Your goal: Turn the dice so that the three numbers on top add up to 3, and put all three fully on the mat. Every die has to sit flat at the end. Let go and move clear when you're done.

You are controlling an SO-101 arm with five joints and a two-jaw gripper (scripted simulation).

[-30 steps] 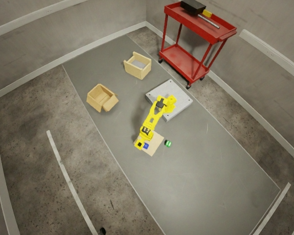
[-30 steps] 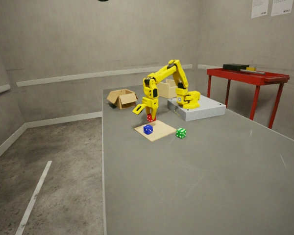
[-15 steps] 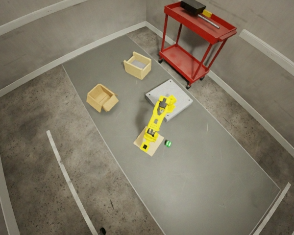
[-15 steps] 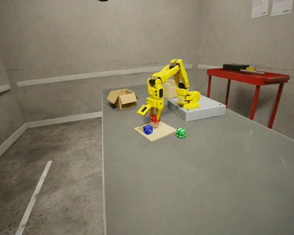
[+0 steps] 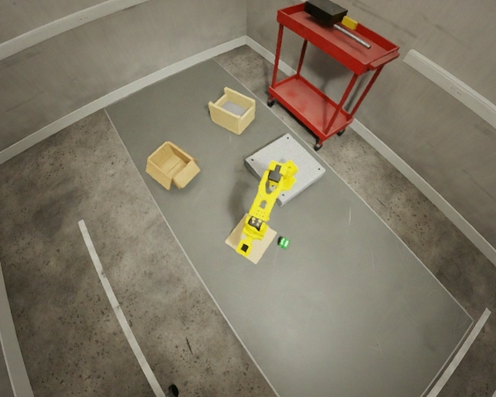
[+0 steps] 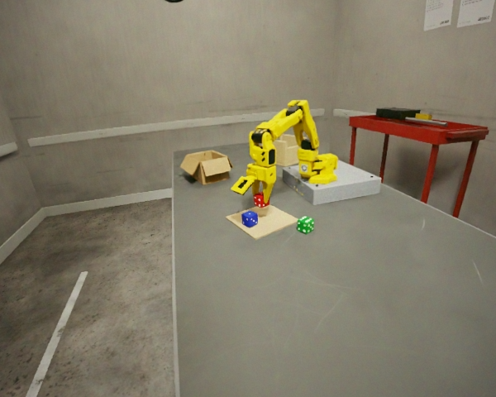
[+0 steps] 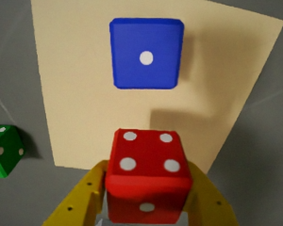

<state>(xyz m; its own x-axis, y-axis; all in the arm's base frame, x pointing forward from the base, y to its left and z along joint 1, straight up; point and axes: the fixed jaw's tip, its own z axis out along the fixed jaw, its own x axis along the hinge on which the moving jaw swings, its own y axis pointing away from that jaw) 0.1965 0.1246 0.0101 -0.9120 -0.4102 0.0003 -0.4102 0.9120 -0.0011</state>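
Exterior view: one die (image 6: 249, 218) (image 7: 146, 54) lies on the mat (image 5: 257, 255) (image 6: 267, 228) (image 7: 75, 118), a second die (image 5: 283, 242) (image 6: 305, 224) (image 7: 5, 151) on the table (image 5: 325, 298) (image 6: 325, 298) (image 7: 14, 202) just right of it; a third die (image 6: 259, 200) (image 7: 148, 174) is raised, apparently above the mat's rear part. Behind are the carton (image 5: 158, 173) (image 6: 216, 171), left, and the plinth (image 5: 303, 184) (image 6: 346, 190), right, with the cart (image 5: 321, 44) (image 6: 410, 133) farther right.

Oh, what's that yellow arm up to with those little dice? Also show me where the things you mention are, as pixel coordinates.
Its pincer (image 6: 262, 202) (image 7: 147, 188) is holding a red die (image 6: 260, 199) (image 7: 148, 174) just above a tan mat (image 5: 256, 252) (image 6: 278, 221) (image 7: 85, 104). A blue die (image 6: 250, 218) (image 7: 146, 54) already sits flat on the mat, showing one on top. A green die (image 5: 283, 242) (image 6: 305, 224) (image 7: 5, 150) lies beside the mat, and all three should end up on it.
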